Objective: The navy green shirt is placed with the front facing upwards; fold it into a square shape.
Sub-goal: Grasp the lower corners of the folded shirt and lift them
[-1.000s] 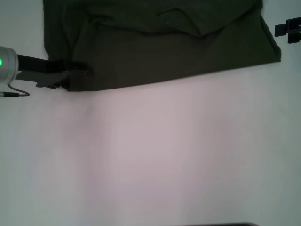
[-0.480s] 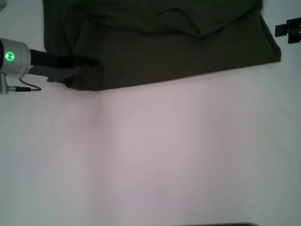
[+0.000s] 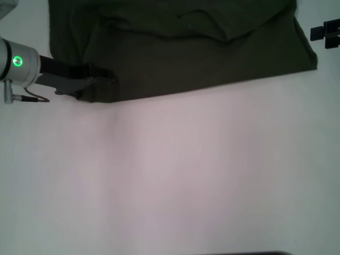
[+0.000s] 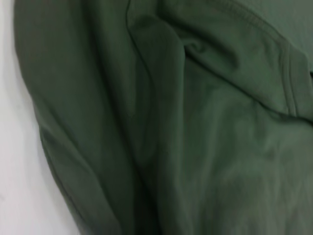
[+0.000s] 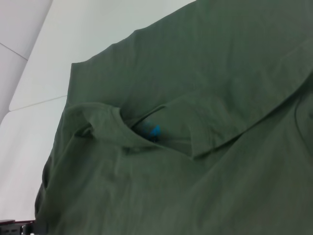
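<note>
The left end effector (image 3: 103, 78) has slid further in over the shirt's (image 3: 202, 53) near left corner on the surface (image 3: 186, 175), seemingly starting to close on its hem, so a fold looks imminent.

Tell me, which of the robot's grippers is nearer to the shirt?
The left. The left gripper is right at the shirt's near left corner, its fingers over the cloth. The right gripper sits off the shirt's right edge, apart from the fabric.

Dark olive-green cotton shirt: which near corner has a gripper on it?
The dark olive-green cotton shirt's near-left corner; left gripper rests there. Right gripper stays clear.
</note>
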`<state>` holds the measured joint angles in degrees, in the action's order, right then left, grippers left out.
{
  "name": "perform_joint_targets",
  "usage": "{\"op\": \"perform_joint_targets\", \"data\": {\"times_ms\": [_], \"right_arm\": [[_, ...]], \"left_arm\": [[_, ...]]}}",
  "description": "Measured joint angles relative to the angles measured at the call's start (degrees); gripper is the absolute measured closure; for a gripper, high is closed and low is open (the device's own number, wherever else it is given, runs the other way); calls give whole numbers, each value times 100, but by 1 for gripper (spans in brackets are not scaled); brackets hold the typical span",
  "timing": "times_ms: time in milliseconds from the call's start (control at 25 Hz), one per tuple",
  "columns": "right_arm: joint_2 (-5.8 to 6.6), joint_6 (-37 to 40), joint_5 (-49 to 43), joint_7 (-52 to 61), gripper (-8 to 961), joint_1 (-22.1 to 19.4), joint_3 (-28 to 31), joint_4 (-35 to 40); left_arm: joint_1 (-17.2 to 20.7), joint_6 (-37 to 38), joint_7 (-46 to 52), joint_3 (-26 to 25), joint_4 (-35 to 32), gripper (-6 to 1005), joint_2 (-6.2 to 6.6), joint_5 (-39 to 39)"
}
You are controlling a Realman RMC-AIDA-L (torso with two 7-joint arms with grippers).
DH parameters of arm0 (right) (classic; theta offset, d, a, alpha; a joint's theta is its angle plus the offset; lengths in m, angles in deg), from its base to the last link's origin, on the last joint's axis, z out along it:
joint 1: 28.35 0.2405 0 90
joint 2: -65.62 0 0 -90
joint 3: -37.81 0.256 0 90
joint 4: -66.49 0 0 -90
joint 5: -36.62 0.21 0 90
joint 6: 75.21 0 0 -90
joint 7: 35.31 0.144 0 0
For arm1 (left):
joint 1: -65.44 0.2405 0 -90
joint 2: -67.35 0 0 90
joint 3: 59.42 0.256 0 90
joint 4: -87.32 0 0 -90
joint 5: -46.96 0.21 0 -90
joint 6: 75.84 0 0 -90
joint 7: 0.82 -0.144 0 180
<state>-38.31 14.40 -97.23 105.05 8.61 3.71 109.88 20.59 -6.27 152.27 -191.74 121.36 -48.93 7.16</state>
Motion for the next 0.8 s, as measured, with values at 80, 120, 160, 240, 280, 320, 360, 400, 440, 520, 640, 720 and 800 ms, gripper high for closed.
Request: {"op": "perform_joint_targets", "data": {"times_ms": [80, 120, 160, 240, 280, 320, 360, 400, 440, 520, 640, 720, 800], "right_arm": [[2, 4, 5, 0, 265, -3, 0, 3], [2, 9, 8, 0, 265, -3, 0, 3], [3, 19, 12, 0, 265, -3, 0, 4], [4, 45, 13, 0, 265, -1, 0, 6], [5, 59, 13, 0, 265, 4, 0, 11], [5, 62, 11, 0, 265, 10, 0, 13], [6, 64, 8, 0, 265, 13, 0, 16], [6, 66, 3, 0, 265, 17, 0, 18], [6, 70, -1, 0, 265, 22, 0, 18], [6, 74, -6, 2, 266, 25, 0, 18], [6, 72, -12, 16, 266, 12, 0, 16], [11, 50, -45, 50, 266, 1, 0, 16], [15, 28, -146, 128, 266, -3, 0, 19]], "left_arm": [[-32, 94, -9, 59, 45, 243, 16, 11], [-40, 120, -6, 73, 62, 248, 18, 11], [-51, 136, 1, 77, 71, 254, 18, 11], [-57, 140, 3, 79, 73, 265, 19, 11], [-74, 141, 8, 80, 64, 270, 19, 11], [-76, 142, 8, 80, 64, 306, 19, 11], [-80, 147, 8, 81, 63, 341, 20, 11], [-83, 152, 8, 82, 63, 377, 23, 11], [-83, 152, 8, 82, 63, 412, 23, 11], [-89, 158, 9, 77, 60, 488, 27, 11], [-89, 162, 14, 63, 54, 608, 36, 9], [-89, 185, 14, 46, 50, 688, 46, -7], [-90, 240, 14, 38, 62, 765, 58, -28]]}}
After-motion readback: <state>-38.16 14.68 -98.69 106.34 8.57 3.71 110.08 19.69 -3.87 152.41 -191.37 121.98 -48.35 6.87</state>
